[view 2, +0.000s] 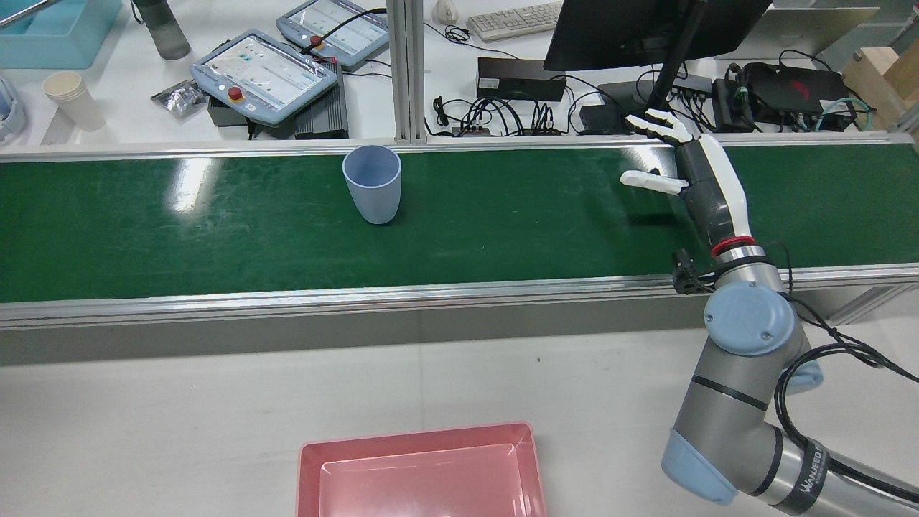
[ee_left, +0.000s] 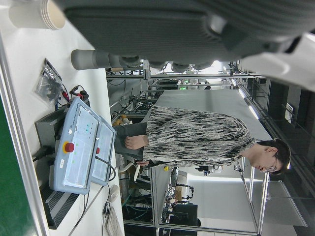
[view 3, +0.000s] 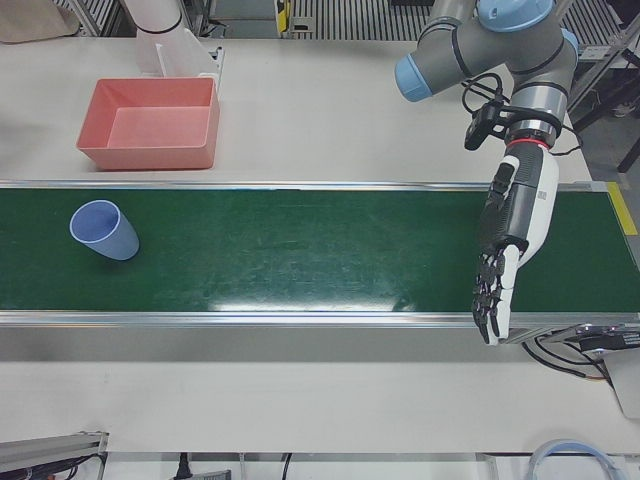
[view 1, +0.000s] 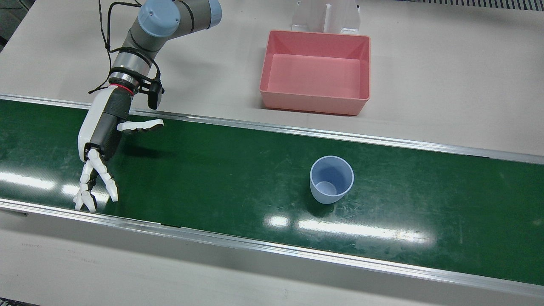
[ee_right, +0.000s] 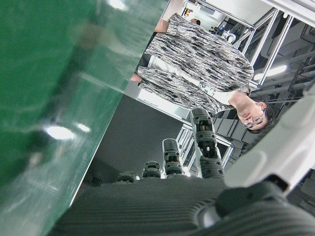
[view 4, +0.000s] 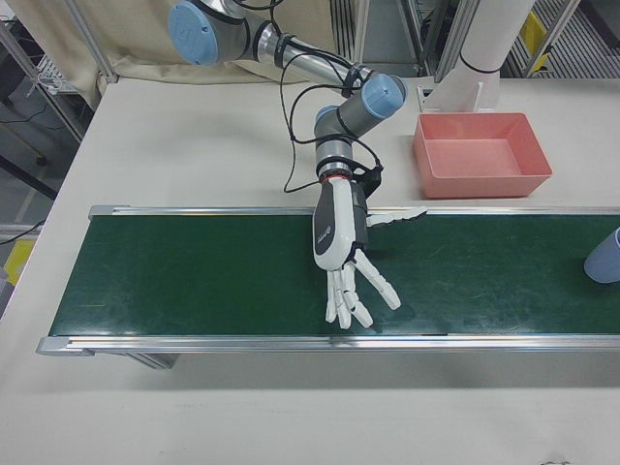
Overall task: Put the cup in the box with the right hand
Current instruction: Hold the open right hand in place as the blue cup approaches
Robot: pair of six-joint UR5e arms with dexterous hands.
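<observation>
The right hand (view 1: 100, 140) is hovering over the green belt (view 1: 238, 170), fingers (view 1: 95, 178) spread and empty, well apart from the upright cup (view 1: 331, 178); reaching across comes next.

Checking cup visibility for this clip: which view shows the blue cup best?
The front view: the cup shows whole, upright, interior visible. Rear and left-front views show it smaller; right-front view cuts it at the edge; hand views miss it.

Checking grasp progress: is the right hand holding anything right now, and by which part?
Nothing is held. The right hand hangs open over the belt, well apart from the cup.
</observation>
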